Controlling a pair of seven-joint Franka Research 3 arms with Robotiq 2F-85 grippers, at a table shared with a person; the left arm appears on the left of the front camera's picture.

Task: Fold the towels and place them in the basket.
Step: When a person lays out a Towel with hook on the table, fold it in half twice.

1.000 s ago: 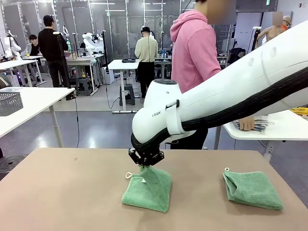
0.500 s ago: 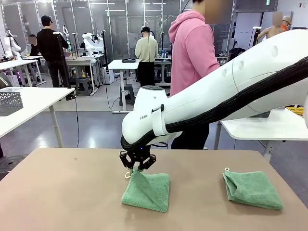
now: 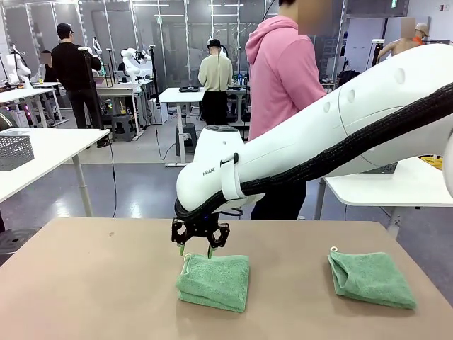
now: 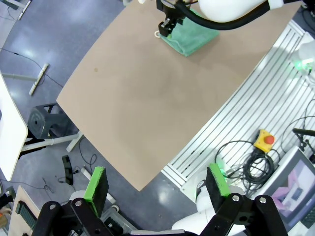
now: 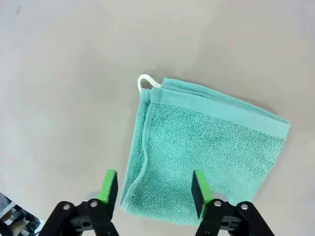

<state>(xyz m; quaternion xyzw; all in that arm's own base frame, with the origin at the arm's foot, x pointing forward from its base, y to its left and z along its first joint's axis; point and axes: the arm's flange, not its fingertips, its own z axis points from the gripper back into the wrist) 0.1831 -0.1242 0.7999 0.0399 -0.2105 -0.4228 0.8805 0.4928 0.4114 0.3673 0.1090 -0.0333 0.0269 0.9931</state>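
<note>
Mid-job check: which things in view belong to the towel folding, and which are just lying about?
Job:
- folded green towel under the open right gripper
- second green towel on the table's right
- grey mesh basket on the side table

Lying about:
- yellow box with red button on the white slatted platform

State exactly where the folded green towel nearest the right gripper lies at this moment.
In the front view, the folded towel lies flat on the brown table, near its middle, directly below the open right gripper, with a second folded towel apart to its right.
</note>
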